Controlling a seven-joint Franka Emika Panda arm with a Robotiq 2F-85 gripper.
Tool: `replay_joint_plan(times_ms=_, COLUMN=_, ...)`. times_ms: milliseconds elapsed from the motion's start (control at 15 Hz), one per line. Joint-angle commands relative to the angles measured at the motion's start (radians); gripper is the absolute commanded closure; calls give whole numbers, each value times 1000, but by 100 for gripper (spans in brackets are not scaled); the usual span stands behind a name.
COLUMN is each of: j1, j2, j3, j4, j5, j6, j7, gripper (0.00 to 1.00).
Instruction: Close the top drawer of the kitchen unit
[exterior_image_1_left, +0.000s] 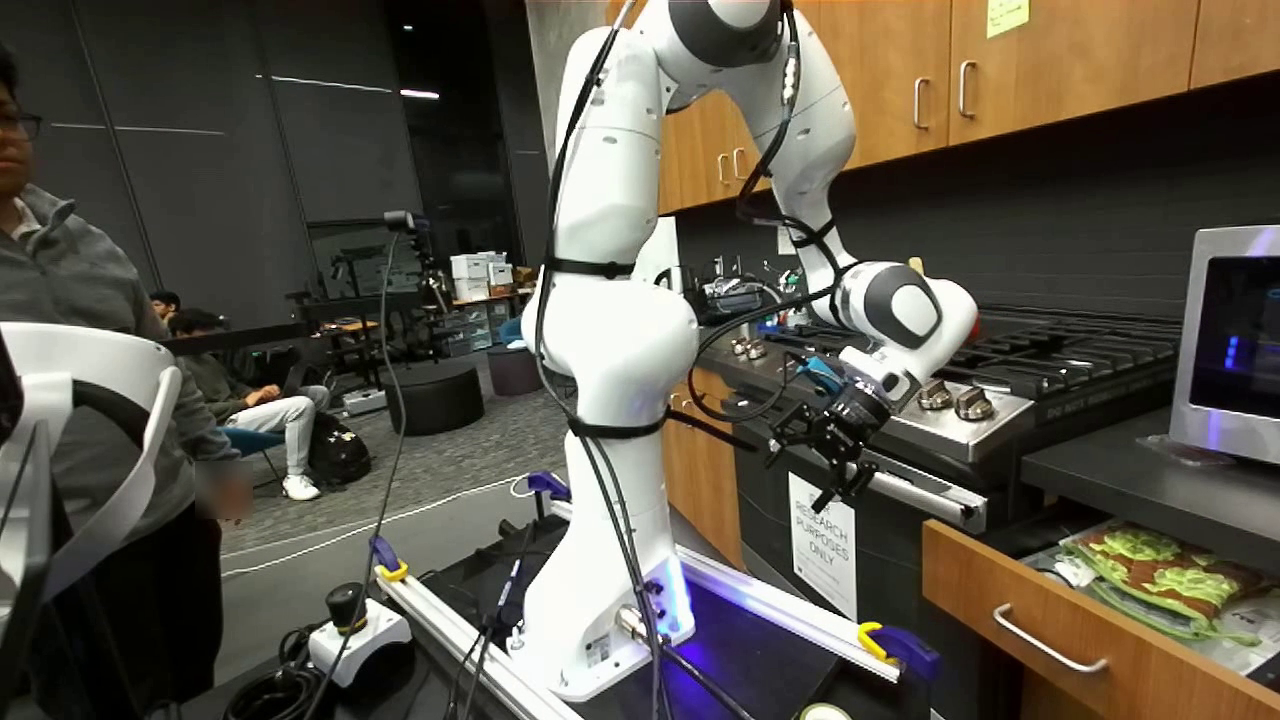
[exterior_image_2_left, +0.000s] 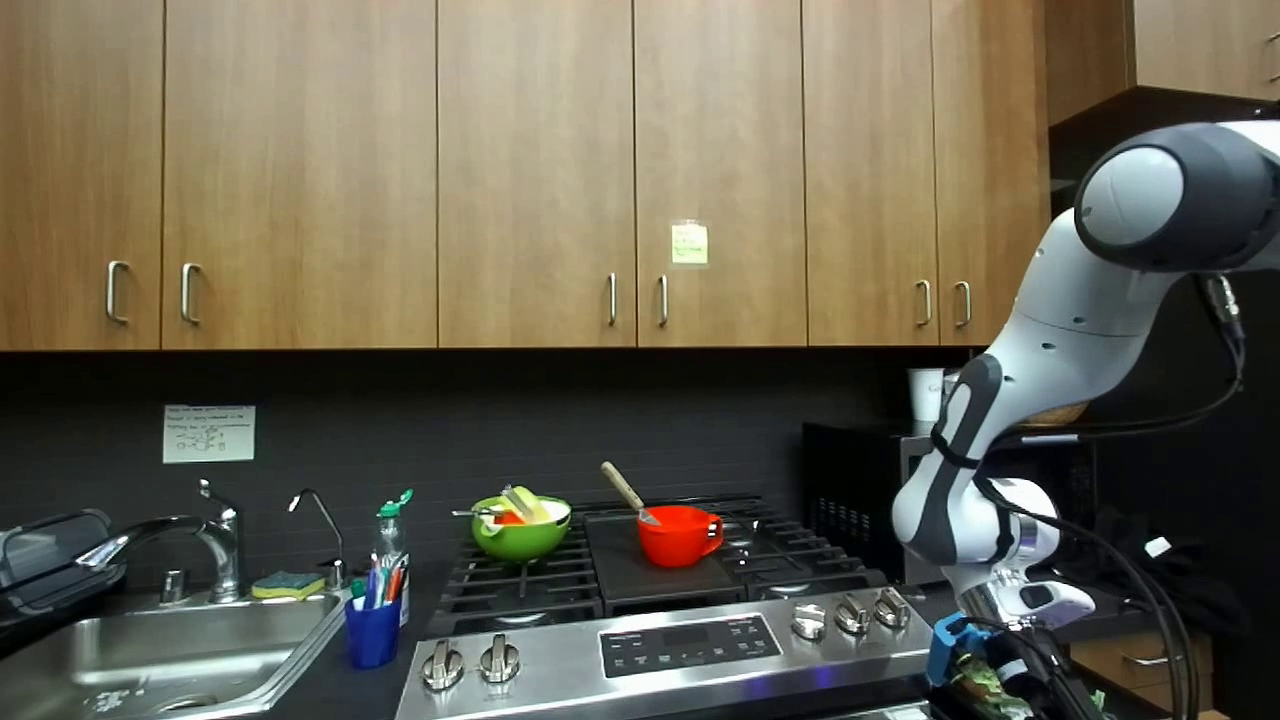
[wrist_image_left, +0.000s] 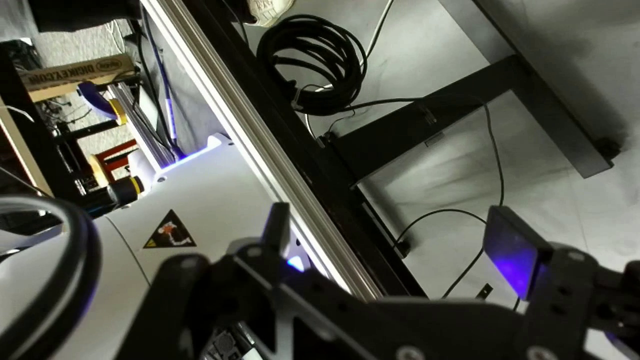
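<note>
at the left edge of an exterior view stands a bespectacled person in a grey collared jacket (exterior_image_1_left: 95, 270). farther back and to the right, another person in pale trousers (exterior_image_1_left: 262, 398) sits near a black backpack (exterior_image_1_left: 338, 448); a low round black stool (exterior_image_1_left: 437, 397) comes next. a white jointed robot arm (exterior_image_1_left: 620, 340) rises from a dark flat platform (exterior_image_1_left: 745, 628), blue light glowing at its foot. to the right, its black two-fingered gripper (exterior_image_1_left: 794, 483) hangs tilted downward in front of a stainless-steel stove (exterior_image_1_left: 985, 435); the wrist view shows the dark fingers (wrist_image_left: 517, 250) standing well apart, pale grey floor (wrist_image_left: 435, 170) and a silver metal rail (wrist_image_left: 230, 120) visible through the gap. below the gripper, a white paper sign (exterior_image_1_left: 822, 560) on the dark oven door (exterior_image_1_left: 885, 570) bears the words "research purposes only". right of the stove, the wide, shallow top drawer (exterior_image_1_left: 1125, 642), with a medium-brown wooden front and a silver bar handle (exterior_image_1_left: 1048, 652), stands pulled out from the medium-brown wooden kitchen unit (exterior_image_1_left: 1095, 483), below its dark countertop (exterior_image_1_left: 1240, 505). the gripper is up and left of the drawer front, apart from it. inside the drawer lies a green-and-brown patterned package (exterior_image_1_left: 1165, 570). farthest right, a boxy silver-framed appliance (exterior_image_1_left: 1235, 350) rests on the countertop. on the stove, in an exterior view, sit a bright green bowl (exterior_image_2_left: 522, 542) and, to its right, an orange-red cup (exterior_image_2_left: 680, 537).
</note>
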Motion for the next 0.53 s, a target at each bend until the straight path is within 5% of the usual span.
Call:
replay_joint_plan(times_ms=0, j1=-39, j2=36, j3=-35, j4=12, j5=-13, j6=34, j7=-22, gripper=0)
replay_joint_plan(times_ms=467, j1=-45, j2=103, j3=-45, j4=14, j5=-50, j6=155, j7=-118, gripper=0)
